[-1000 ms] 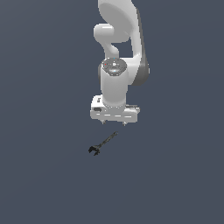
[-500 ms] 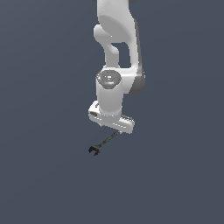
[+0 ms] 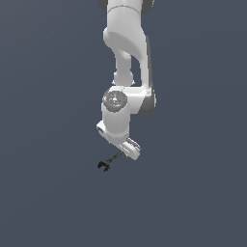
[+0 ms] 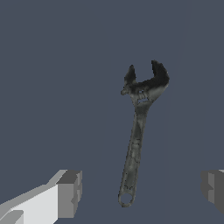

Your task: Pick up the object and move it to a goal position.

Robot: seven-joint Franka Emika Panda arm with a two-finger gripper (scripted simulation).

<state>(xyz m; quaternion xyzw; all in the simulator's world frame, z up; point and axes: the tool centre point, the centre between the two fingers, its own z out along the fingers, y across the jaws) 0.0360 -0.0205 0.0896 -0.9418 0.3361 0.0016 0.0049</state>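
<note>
While the gripper hangs with its two grey fingers spread wide and touching nothing, the wrench lies flat on the dark floor between them, its ringed handle end nearest and its forked head pointing away toward about 1 o'clock. In the exterior view the wrench sits just below the gripper at roughly 7 o'clock from it, and beyond that the white arm rises out of frame at 12 o'clock.

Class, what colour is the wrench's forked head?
Mottled black and dark grey; the wrench head shows best in the wrist view.
</note>
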